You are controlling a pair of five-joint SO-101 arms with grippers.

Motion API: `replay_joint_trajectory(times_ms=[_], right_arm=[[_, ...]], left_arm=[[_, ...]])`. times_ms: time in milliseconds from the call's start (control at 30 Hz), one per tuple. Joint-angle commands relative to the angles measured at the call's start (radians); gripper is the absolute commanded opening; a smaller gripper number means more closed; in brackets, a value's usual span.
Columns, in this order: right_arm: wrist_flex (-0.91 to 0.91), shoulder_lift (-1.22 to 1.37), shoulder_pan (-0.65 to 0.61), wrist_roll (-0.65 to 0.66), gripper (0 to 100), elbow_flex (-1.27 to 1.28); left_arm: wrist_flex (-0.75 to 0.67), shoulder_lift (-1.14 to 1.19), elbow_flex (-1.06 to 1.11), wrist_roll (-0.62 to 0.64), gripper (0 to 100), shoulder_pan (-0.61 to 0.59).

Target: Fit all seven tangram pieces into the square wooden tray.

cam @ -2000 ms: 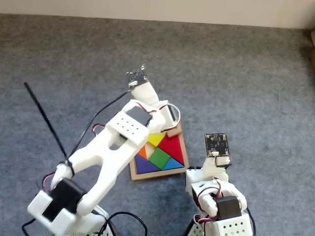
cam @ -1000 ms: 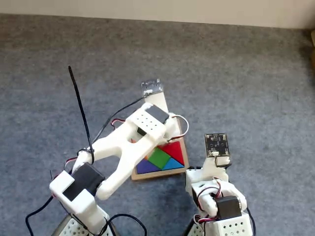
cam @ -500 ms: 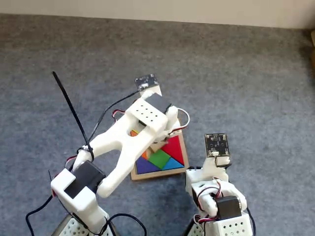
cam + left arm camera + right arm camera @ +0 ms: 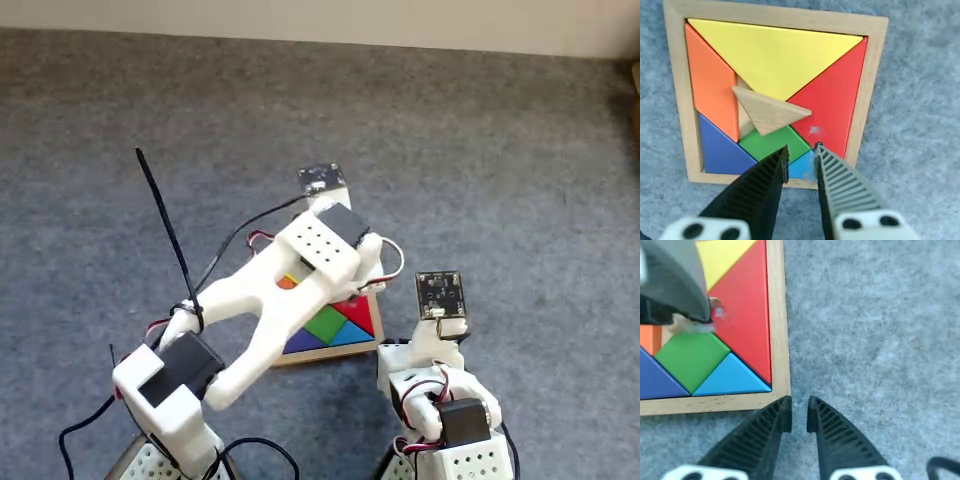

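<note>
Wooden triangle (image 4: 767, 112) is seen askew over the tray (image 4: 775, 12) gap. It should be nudged round by the left tool (image 4: 801, 150), parted, empty.

Your worktop (image 4: 500, 150) is covered in rough, matt grey cloth. The tray (image 4: 875, 75) is pale bare wood, and so is the unpainted triangle (image 4: 767, 112). The red piece (image 4: 832, 100) looks smooth and satin-painted. The left tool (image 4: 800, 152) has ribbed matt plastic fingers, and the arm (image 4: 250, 300) at 7 o'clock is white plastic.
</note>
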Motion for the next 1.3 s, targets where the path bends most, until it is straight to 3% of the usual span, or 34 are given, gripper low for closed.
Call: replay_joint_trajectory(times_ms=[0, 200, 300, 1267], right_arm=[[0.012, -0.025, 0.01, -0.008, 6.3, 0.142], [0.012, -0.025, 0.01, -0.005, 6.3, 0.142], [0.012, -0.025, 0.01, -0.005, 6.3, 0.142], [0.012, -0.025, 0.008, -0.003, 6.3, 0.142]], left_arm=[[-0.002, -0.005, -0.022, -0.029, 10, 0.016], [-0.123, -0.007, 0.068, -0.031, 9, 0.016], [-0.157, -0.007, 0.088, -0.031, 0, 0.016], [-0.219, -0.004, 0.093, -0.031, 1, -0.033]])
